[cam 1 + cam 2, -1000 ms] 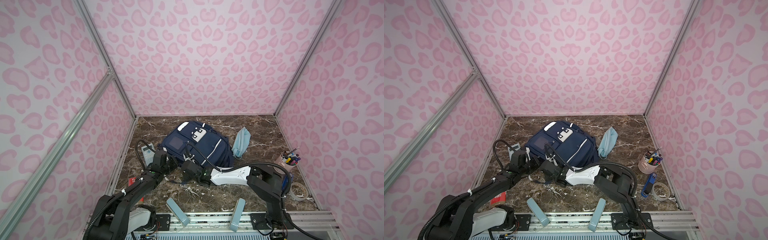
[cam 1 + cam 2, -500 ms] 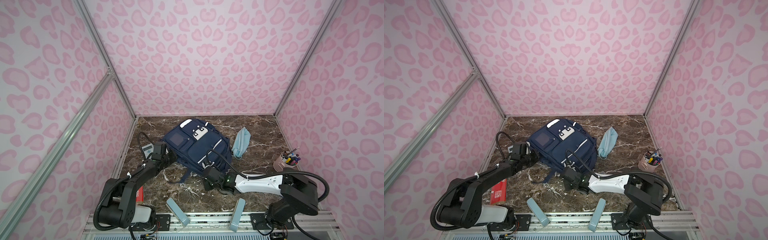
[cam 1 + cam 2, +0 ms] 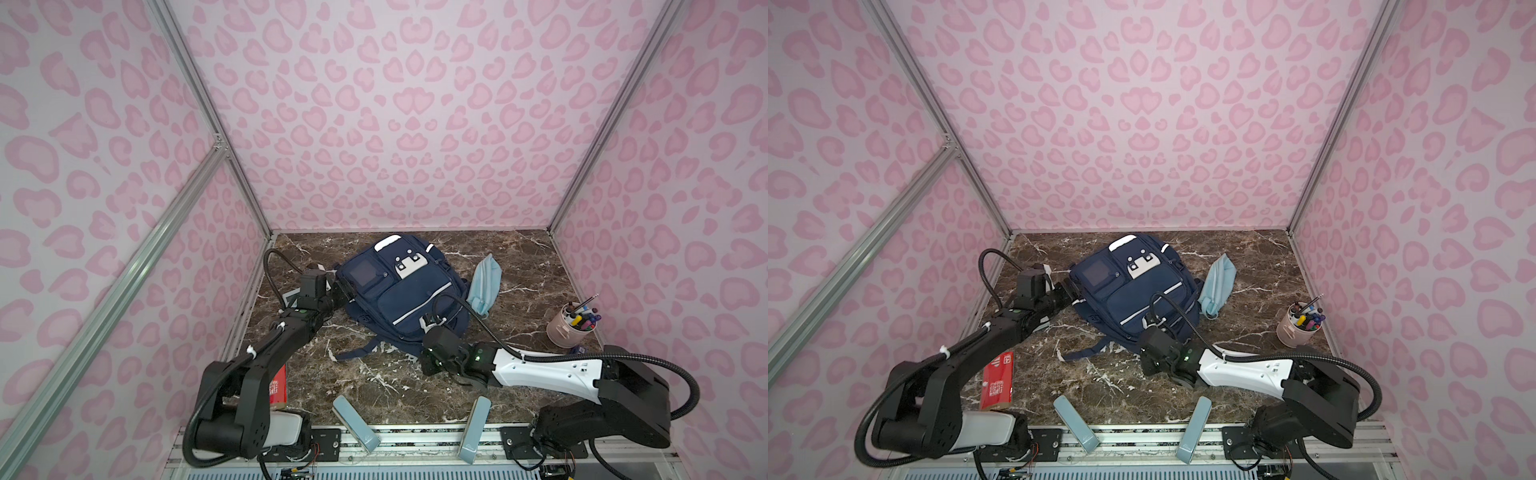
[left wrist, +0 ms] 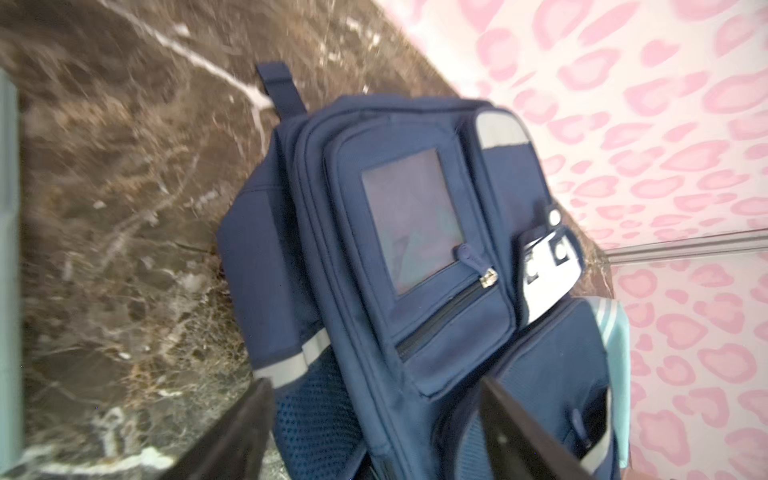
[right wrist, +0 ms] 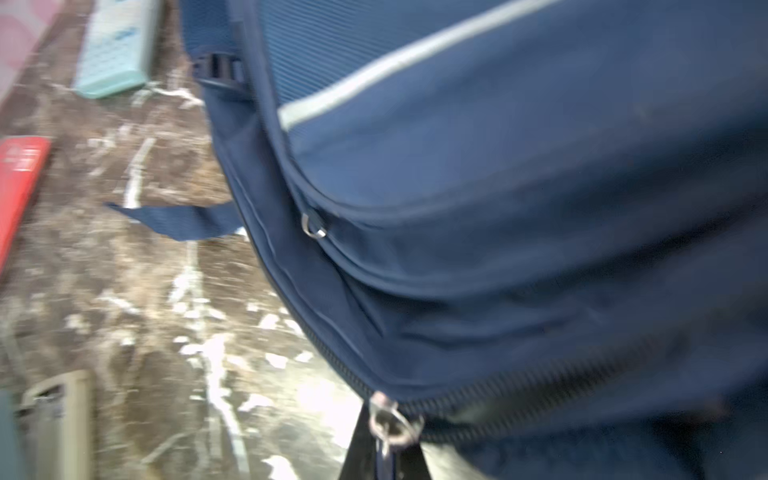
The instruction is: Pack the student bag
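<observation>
The student bag, navy with white stripes, lies front-up at the middle back of the marble table. My left gripper is at the bag's left side. In the left wrist view this gripper is open, its fingers straddling the mesh side pocket of the bag. My right gripper is at the bag's near edge, shut on the main zipper's pull.
A light-blue pouch lies against the bag's right side. A pink cup of pens stands at the right. A red book lies front left under my left arm. Two teal stands sit at the front edge.
My left gripper has opened and let go of the bag's left side. Over the last second my right gripper slid right along the bag's near edge with the zipper pull.
</observation>
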